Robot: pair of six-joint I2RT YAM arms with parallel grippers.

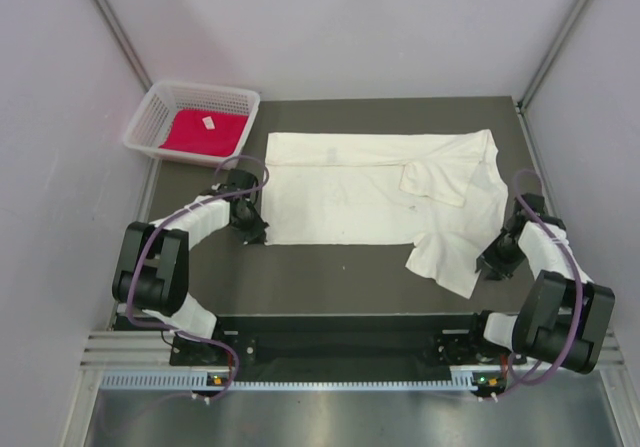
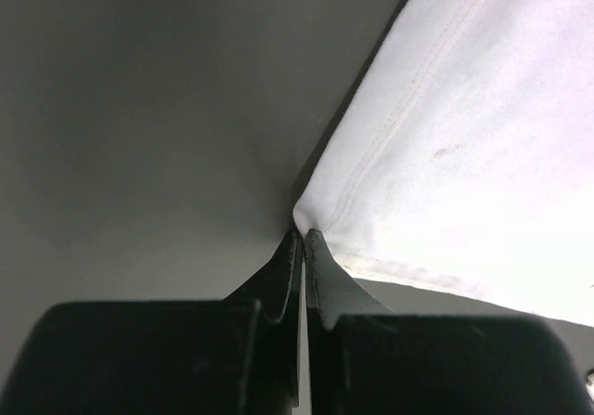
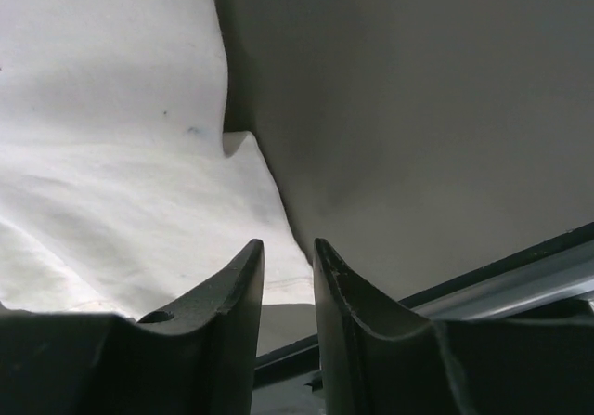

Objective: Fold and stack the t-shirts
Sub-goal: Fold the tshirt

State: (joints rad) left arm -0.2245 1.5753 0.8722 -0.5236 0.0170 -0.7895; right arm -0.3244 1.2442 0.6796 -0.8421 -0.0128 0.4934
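A large cream-white t-shirt lies spread on the dark table, its right side rumpled with a sleeve hanging toward the front. My left gripper is shut on the shirt's near-left corner. My right gripper is open at the shirt's near-right edge, its jaws a small gap apart just above the cloth. A red-magenta t-shirt with a small white tag lies folded in the basket.
A white plastic mesh basket stands at the back left of the table. Grey walls close in on both sides. The metal rail with the arm bases runs along the front edge.
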